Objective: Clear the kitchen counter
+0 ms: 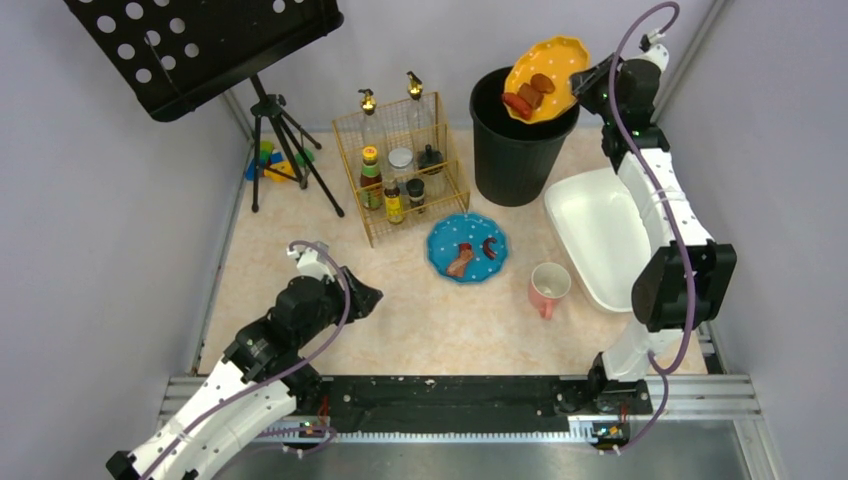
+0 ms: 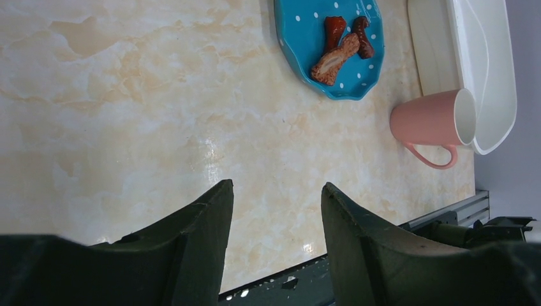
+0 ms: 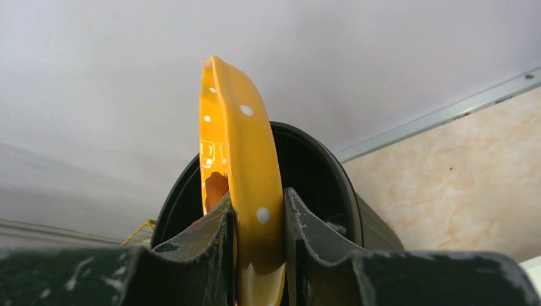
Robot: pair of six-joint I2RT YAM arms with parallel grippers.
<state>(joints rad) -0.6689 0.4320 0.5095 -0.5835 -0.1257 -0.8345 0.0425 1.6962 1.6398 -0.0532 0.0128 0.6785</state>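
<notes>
**Across the peach marbled desk (image 1: 420, 320): crockery, a bin, two arms**

Under both arms lies the desk, which is the kitchen counter: a broad beige-peach slab with a mottled, marble-like pattern. It fills the floor of the cell from the metal rail (image 1: 450, 395) at the near edge to the far wall. The left wrist view shows a soft glare on its glossy surface.

Near the middle sits a blue dotted plate (image 1: 467, 248) with a few brown and red pieces of food (image 1: 463, 262) on it. A pink mug (image 1: 549, 288) stands upright just to the right, close beside a white tub (image 1: 600, 235). Behind the blue plate stands a gold wire rack (image 1: 352, 150) of bottles (image 1: 372, 175), and to its right a black bin (image 1: 515, 150).

The right tool (image 1: 585, 85) is clamped on the rim of a yellow plate (image 1: 555, 55), held steeply tilted over the bin's mouth, with pieces of food (image 1: 530, 95) on its face. The left tool (image 2: 275, 187) hovers low over bare desk at the front left, its fingers apart with nothing between them.

In the far left corner stands a tripod (image 1: 285, 140) carrying a black perforated tray (image 1: 200, 45), with small coloured toys (image 1: 270, 165) at its feet. Plain pale grey walls close the left, far and right sides.
</notes>
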